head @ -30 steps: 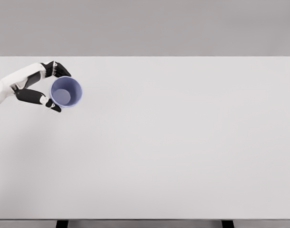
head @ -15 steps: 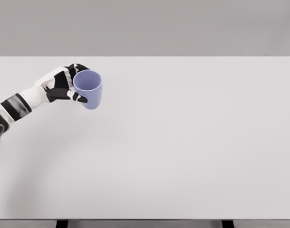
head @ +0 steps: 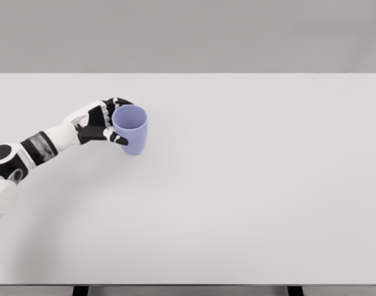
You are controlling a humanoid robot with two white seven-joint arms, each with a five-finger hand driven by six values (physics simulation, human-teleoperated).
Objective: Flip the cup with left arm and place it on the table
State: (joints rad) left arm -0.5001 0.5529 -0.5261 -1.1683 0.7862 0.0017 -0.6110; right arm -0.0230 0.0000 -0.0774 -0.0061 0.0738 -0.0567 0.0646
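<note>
A light purple cup (head: 132, 129) stands mouth-up over the left part of the white table (head: 249, 185); whether its base touches the surface I cannot tell. My left hand (head: 108, 122) is shut on the cup's left side, black fingers (head: 118, 102) wrapping behind the rim and the thumb (head: 116, 139) across the front. The left arm reaches in from the lower left edge. The right arm does not show.
Beyond the table's far edge (head: 188, 73) there is only a plain grey wall. Two dark table legs (head: 81, 290) show below the front edge.
The left hand has carried the cup rightward and toward me. The cup has turned from facing the camera with its mouth to standing nearly upright, mouth up.
</note>
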